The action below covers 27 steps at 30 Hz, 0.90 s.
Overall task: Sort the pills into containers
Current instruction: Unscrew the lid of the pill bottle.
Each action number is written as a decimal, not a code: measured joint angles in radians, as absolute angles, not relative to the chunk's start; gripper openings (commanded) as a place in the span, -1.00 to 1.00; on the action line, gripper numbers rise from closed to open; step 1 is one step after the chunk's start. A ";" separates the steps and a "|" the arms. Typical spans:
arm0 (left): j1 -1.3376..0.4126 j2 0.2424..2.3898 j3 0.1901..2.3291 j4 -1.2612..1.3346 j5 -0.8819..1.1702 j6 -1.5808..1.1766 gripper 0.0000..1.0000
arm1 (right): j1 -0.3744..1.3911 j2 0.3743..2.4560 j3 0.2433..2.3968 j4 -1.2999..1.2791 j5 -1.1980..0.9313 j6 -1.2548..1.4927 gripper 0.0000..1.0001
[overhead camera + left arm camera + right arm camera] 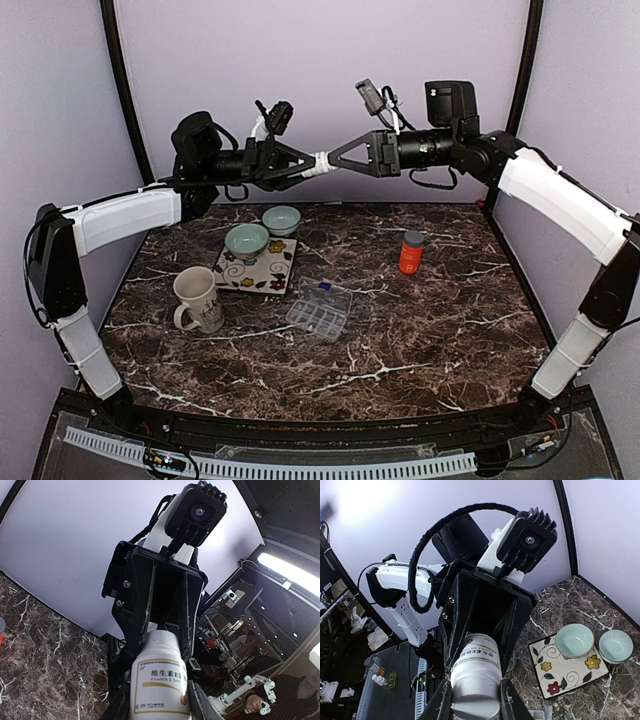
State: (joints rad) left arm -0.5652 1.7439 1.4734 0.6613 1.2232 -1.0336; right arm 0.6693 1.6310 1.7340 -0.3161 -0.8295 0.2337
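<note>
A cream mug [197,300] stands near a floral plate [268,276] bearing one green bowl [246,241], second bowl [281,219] beside.

Organiser box [320,310] lying on the bench [450,330], mug [198,298] standing left, bowl [246,241] sitting on a tile [272,277] behind, jar [411,252] standing right, pill bottle [320,164] hanging above.

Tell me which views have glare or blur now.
Left wrist: a strip light flares at right, bottle label sharp. Right wrist: glare blooms top left, room at left dim. Top: even light, sharp.

Dk marble-look table [430,320].
Lilac walls [320,60] on 3 sides; blk corner posts [127,90]; bright strip light [287,569] beyond.
</note>
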 measured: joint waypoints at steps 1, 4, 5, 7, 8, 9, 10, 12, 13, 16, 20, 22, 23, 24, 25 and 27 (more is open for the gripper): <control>-0.565 1.747 1.473 0.677 1.229 -1.052 -1.00 | 0.673 1.631 1.741 -0.328 -0.823 0.216 -1.00; -0.564 1.748 1.473 0.703 1.243 -1.081 -1.00 | 0.682 1.630 1.758 -0.356 -0.807 0.178 -0.63; -0.564 1.748 1.473 0.706 1.245 -1.084 -1.00 | 0.685 1.629 1.762 -0.361 -0.804 0.170 -0.47; -0.564 1.748 1.473 0.702 1.248 -1.077 -1.00 | 0.688 1.626 1.763 -0.369 -0.795 0.159 -0.14; -0.564 1.748 1.473 0.697 1.247 -1.068 -1.00 | 0.689 1.626 1.763 -0.372 -0.792 0.157 -0.02; -0.565 1.748 1.474 0.693 1.248 -1.054 -1.00 | 0.690 1.626 1.762 -0.378 -0.791 0.156 0.09; -0.565 1.748 1.476 0.685 1.251 -1.036 -1.00 | 0.692 1.626 1.761 -0.382 -0.789 0.157 0.16; -0.565 1.748 1.483 0.659 1.251 -0.999 -1.00 | 0.693 1.626 1.759 -0.385 -0.788 0.171 0.27; -0.565 1.748 1.486 0.640 1.248 -0.976 -1.00 | 0.693 1.626 1.758 -0.383 -0.789 0.174 0.29; -0.565 1.742 1.487 0.572 1.235 -0.905 -1.00 | 0.693 1.626 1.752 -0.373 -0.793 0.193 0.37; -0.565 1.732 1.487 0.490 1.210 -0.815 -1.00 | 0.693 1.615 1.729 -0.355 -0.798 0.223 0.39; -0.565 1.728 1.487 0.456 1.195 -0.775 -1.00 | 0.693 1.597 1.710 -0.348 -0.800 0.236 0.40; -0.565 1.725 1.487 0.445 1.192 -0.757 -1.00 | 0.693 1.588 1.700 -0.341 -0.796 0.244 0.40; -0.565 1.722 1.487 0.435 1.188 -0.744 -1.00 | 0.692 1.579 1.691 -0.336 -0.794 0.250 0.40; -0.565 1.718 1.487 0.425 1.182 -0.730 -1.00 | 0.690 1.566 1.674 -0.327 -0.791 0.266 0.40; -0.568 1.709 1.487 0.408 1.169 -0.703 -1.00 | 0.683 1.547 1.649 -0.309 -0.785 0.295 0.40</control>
